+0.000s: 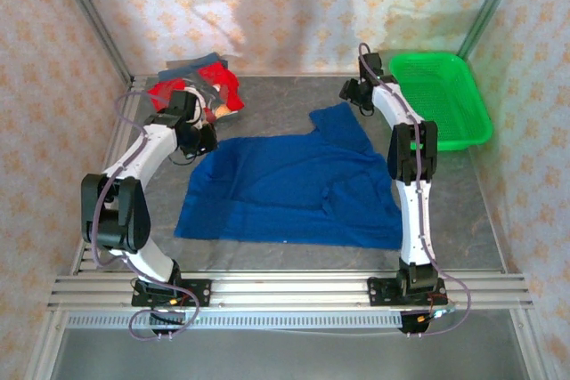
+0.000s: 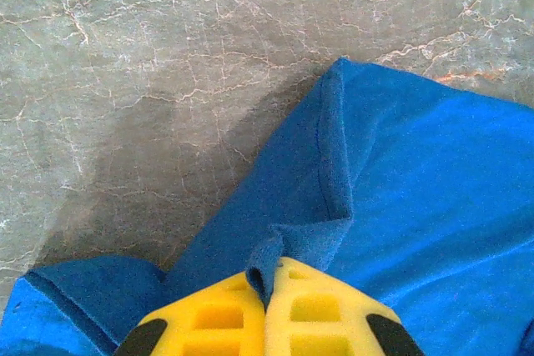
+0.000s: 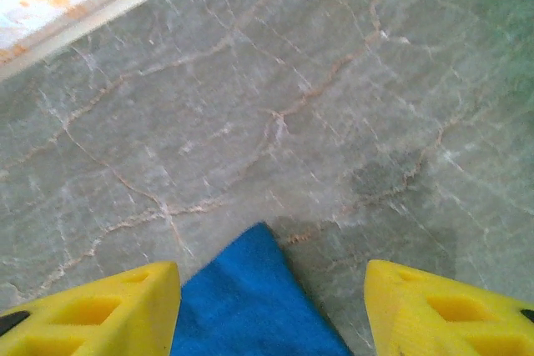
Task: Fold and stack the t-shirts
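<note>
- Yellow fingers (image 2: 217, 318) of the left gripper (image 2: 267, 277) sit closest to us in the left wrist view. They are pressed together, with a raised ridge of the blue t-shirt (image 2: 417, 189) pinched between them.
- From above, we see this gripper at the shirt's 10 o'clock corner, low over the grey table (image 1: 276, 100).
- We find the blue t-shirt spread mostly flat across the middle of the table, with one sleeve pointing toward 1 o'clock.
- At that sleeve tip hangs the right gripper (image 3: 271, 268). Its jaws stand apart, one on each side of the pointed blue corner, and neither touches the cloth.
- Toward 11 o'clock on the table lies the red t-shirt (image 1: 230, 86), partly covered by the left arm.
- Just beyond it, at its 12 o'clock, we see dark folded shirts (image 1: 191, 67) against the back wall.
- Over at 2 o'clock, the green basket (image 1: 445, 95) rests well apart from the blue t-shirt.
</note>
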Controlling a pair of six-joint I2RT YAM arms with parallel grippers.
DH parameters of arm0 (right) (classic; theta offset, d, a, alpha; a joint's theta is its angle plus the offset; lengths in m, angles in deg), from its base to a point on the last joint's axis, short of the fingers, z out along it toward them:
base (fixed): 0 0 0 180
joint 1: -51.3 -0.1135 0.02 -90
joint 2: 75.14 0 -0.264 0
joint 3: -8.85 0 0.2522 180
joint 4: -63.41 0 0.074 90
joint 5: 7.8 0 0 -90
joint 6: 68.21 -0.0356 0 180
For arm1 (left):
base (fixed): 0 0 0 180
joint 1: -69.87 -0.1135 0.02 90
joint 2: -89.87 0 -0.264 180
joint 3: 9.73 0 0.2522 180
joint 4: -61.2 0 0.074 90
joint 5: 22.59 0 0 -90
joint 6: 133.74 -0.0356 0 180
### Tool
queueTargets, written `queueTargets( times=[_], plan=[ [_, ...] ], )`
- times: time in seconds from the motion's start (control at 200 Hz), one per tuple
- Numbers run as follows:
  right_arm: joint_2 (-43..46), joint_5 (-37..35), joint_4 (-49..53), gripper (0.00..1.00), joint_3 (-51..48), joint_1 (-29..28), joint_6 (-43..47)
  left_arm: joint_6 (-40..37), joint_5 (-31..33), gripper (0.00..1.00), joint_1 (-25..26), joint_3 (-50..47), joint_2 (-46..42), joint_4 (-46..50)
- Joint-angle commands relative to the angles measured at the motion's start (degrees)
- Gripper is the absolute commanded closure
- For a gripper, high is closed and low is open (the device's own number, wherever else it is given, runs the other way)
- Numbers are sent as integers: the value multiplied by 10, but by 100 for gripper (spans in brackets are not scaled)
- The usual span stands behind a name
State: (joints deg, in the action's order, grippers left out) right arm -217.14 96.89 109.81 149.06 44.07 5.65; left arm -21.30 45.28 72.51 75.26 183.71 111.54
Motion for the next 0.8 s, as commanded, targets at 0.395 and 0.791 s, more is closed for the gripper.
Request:
queueTargets(
  times=[0.395, 0.791],
  plan=[
    [-87, -20, 66, 45, 109, -24, 31, -8, -15, 100, 6, 55, 34, 3],
    [-102, -38, 91, 60, 119, -38, 23, -18, -16, 100, 4, 64, 51, 7]
  ],
)
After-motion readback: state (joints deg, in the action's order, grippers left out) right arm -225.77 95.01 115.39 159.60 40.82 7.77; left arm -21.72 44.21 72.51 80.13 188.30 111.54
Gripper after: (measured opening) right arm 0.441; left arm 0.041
